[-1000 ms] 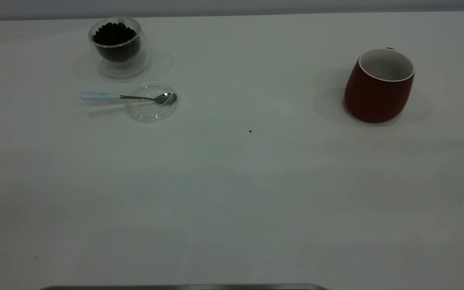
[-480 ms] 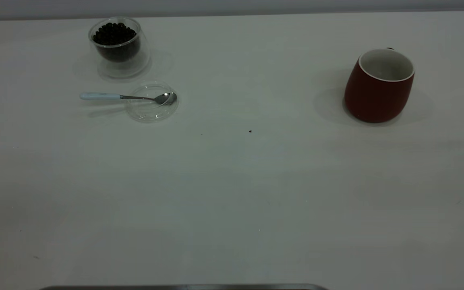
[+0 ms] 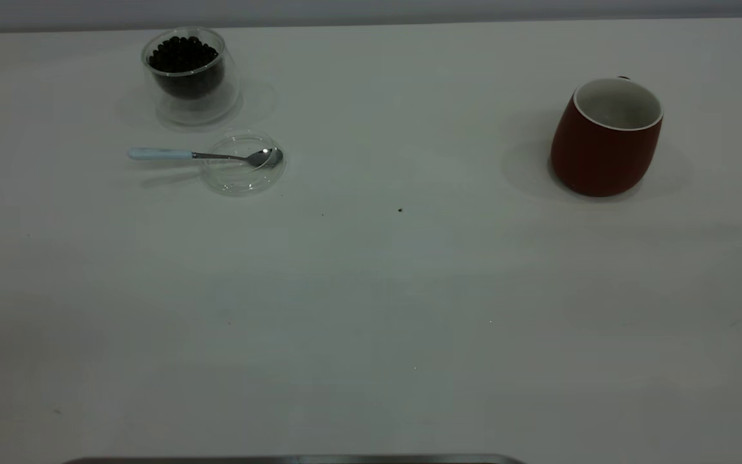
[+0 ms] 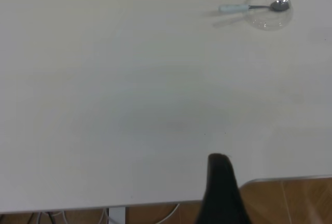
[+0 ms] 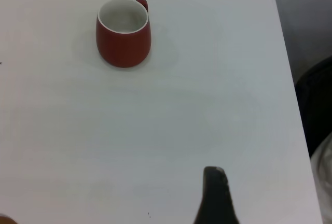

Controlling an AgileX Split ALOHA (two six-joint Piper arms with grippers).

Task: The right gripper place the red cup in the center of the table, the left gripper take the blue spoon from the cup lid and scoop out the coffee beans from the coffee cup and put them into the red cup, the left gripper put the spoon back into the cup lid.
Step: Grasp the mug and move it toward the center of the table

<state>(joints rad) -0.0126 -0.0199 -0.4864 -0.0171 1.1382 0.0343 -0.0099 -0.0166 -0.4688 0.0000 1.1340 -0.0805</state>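
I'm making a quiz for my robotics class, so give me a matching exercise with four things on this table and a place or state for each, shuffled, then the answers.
Things:
1. red cup
2. blue spoon
3. coffee cup
4. cup lid

Places or states:
A. holds dark coffee beans
B. clear disc under the spoon's bowl
C. empty, on the table's right side
D. handle sticks out over the tabletop

Pairs: 1-C, 2-D, 3-A, 4-B

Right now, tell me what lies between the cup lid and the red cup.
Only bare table, with a few tiny dark specks nearer the camera than that line. The exterior view shows the cup lid and the red cup far apart.
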